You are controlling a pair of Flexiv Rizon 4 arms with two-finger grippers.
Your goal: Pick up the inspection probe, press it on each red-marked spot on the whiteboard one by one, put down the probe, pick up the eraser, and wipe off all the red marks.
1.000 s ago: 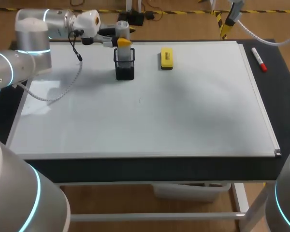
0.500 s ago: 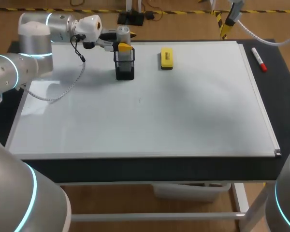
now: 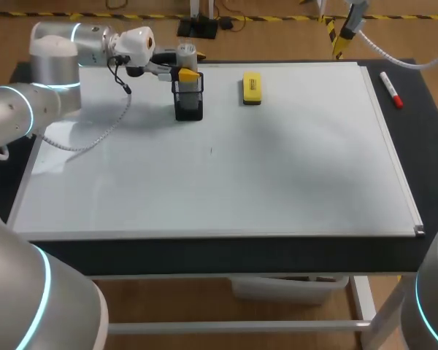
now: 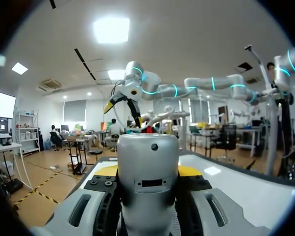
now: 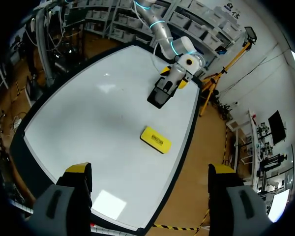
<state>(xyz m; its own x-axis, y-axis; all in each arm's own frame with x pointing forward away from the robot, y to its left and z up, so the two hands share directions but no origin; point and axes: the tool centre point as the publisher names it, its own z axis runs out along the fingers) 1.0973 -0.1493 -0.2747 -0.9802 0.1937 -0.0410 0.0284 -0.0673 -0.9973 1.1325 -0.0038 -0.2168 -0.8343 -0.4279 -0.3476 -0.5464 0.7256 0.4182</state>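
Nearest the camera runs the dark front strip of the worktop (image 3: 204,251). A large whiteboard (image 3: 277,168) lies flat on it and covers most of the surface. One tiny dark speck sits on the board a little left of its middle.

Farther back, near the far edge and left of centre, a black mesh holder (image 3: 189,98) stands upright on the board. To its right, apart from it, a yellow eraser (image 3: 252,87) lies flat, also on the board.

Directly above the holder's open top is the inspection probe (image 3: 186,52) — a silver cylinder, held upright. The left arm (image 3: 55,65) comes in from the far left corner, and its left pincer (image 3: 187,74) pinches the probe. In the left wrist view the silver body fills the space between the two fingers, with a yellow tip tight against each side. Whether the probe's lower end is already inside the holder cannot be told.

A red-capped marker (image 3: 391,89) lies on the bare worktop just past the board's right edge, toward the far corner.

Farthest away, the right pincer (image 5: 150,172) hangs high over the far right corner — its fingers are spread wide, with nothing between them.
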